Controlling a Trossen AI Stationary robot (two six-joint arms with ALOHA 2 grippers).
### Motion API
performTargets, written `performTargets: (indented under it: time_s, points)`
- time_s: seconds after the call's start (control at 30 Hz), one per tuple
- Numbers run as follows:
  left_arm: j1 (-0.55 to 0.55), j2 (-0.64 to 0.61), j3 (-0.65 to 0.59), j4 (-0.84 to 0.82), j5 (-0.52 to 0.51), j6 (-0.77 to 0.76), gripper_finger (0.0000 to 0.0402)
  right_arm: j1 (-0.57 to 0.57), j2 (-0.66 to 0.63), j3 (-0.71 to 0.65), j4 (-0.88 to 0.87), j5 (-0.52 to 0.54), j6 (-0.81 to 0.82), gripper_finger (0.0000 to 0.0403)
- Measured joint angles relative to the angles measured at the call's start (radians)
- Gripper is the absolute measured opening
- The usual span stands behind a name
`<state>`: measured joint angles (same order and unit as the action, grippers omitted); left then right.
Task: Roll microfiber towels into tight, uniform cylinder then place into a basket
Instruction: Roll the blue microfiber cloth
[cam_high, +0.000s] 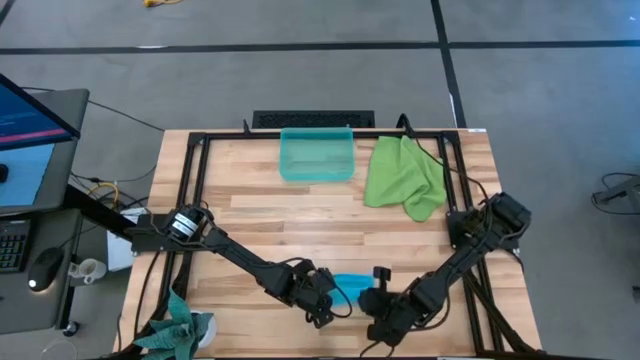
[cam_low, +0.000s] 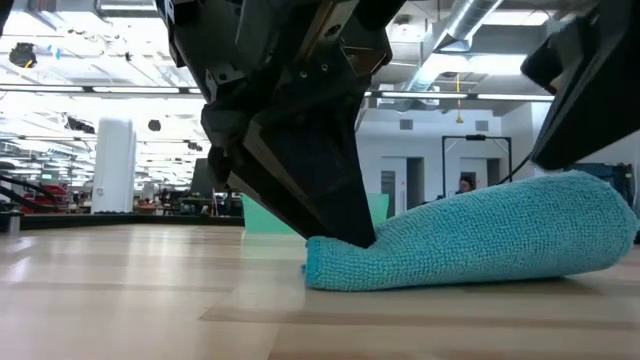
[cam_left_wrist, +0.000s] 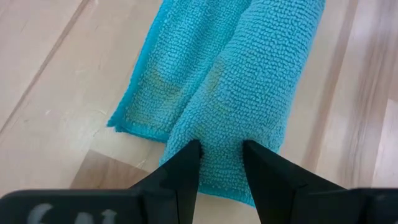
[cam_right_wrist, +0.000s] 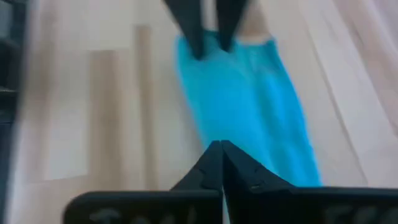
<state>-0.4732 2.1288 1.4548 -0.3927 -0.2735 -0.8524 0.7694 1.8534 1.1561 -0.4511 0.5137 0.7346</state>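
Note:
The sky-blue towel (cam_high: 350, 288) lies on the wood near the table's front edge as a loose roll (cam_left_wrist: 261, 74), with a flat flap (cam_left_wrist: 155, 81) on the table beside it. My left gripper (cam_left_wrist: 221, 163) is shut on its left end. My right gripper (cam_right_wrist: 221, 152) is at the roll's right end with its fingers shut together. The lime green towel (cam_high: 405, 178) lies crumpled at the far right. The teal basket (cam_high: 317, 172) stands at the far middle. My left gripper pinches the roll's left end (cam_left_wrist: 221, 134) between its two fingers, with several layers bunched in the gap. The fingers slant down from the table's left, along the roll. That end rests on the table (cam_low: 320, 265). My right gripper's shut fingertips (cam_right_wrist: 214, 155) hover just above the roll's right end (cam_right_wrist: 249, 124), slanting down from the right. No cloth is caught between them.
A black frame (cam_high: 195, 200) runs round the tabletop. A teal leafy object (cam_high: 180, 330) sits at the near left corner. A desk with a monitor (cam_high: 30, 120) stands left of the table. Bare wood (cam_high: 300, 225) lies between the roll and the basket.

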Motion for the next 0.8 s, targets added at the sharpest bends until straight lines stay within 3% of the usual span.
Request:
performTargets:
  time_s: [0.1, 0.3, 0.57, 0.8]
  points:
    - [0.0, 0.0, 0.0, 0.0, 0.001, -0.001, 0.0121, -0.014, 0.0, 0.0, -0.058, -0.014, 0.045, 0.0007]
    - [0.0, 0.0, 0.0, 0.0, 0.003, -0.001, 0.0121, -0.02, 0.0, 0.0, -0.068, -0.016, 0.077, 0.0026]
    - [0.0, -0.001, 0.0, 0.002, -0.001, 0.013, 0.0121, -0.038, 0.0, 0.0, -0.097, -0.016, 0.086, 0.0005]
    - [0.0, -0.001, 0.001, 0.003, -0.001, 0.025, 0.0121, -0.061, 0.0, -0.032, -0.086, -0.019, 0.109, 0.0014]
